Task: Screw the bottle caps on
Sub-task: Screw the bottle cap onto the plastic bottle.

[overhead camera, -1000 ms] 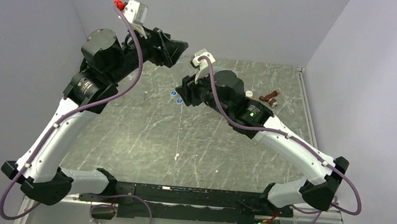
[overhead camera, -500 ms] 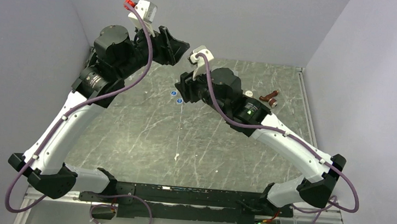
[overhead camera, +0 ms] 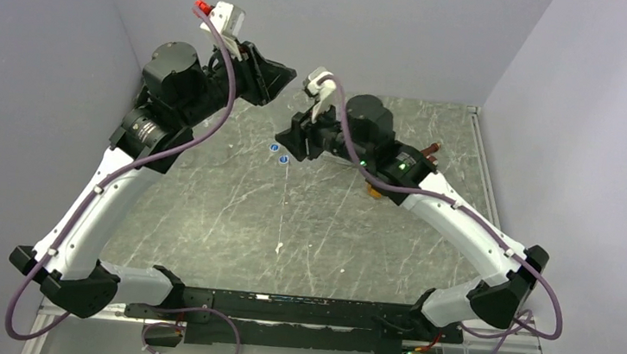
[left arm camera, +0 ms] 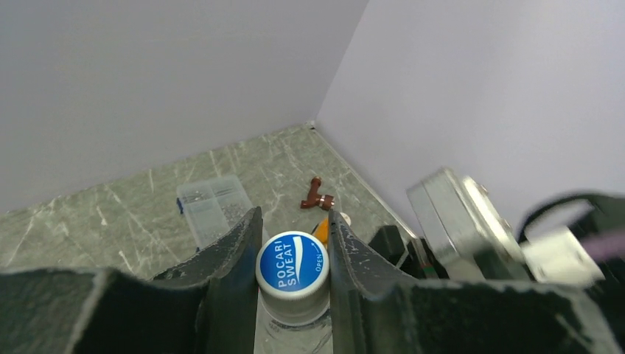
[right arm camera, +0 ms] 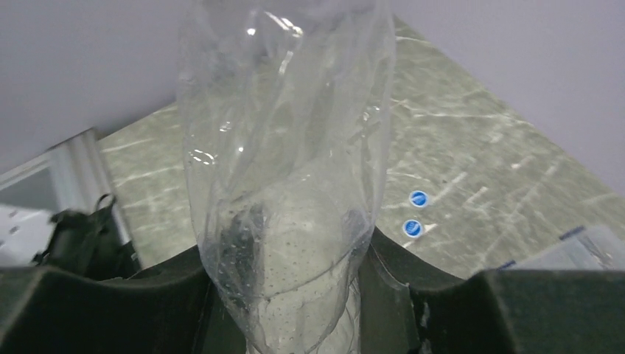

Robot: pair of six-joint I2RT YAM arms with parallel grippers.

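Left gripper (left arm camera: 293, 247) pinches the Pocari Sweat cap (left arm camera: 292, 263), right gripper (right arm camera: 284, 295) clamps the clear bottle (right arm camera: 287, 147) — keep cap square to the neck, bottle rigid, twist gently.

I see the same build on my left arm (overhead camera: 86, 207) and right arm (overhead camera: 461, 230): white link shells between chunky black joint housings, both rising from a black base rail (overhead camera: 280, 308). A purple cable (overhead camera: 231, 95) loops along each. Each wrist carries a small white camera block (overhead camera: 230, 18); the left one has a red tip (overhead camera: 201, 5). A green light (overhead camera: 399, 162) glows on the right arm. The left gripper (left arm camera: 295, 221) and right gripper (right arm camera: 287, 247) have matte black fingers (left arm camera: 232, 254) with grainy faces.
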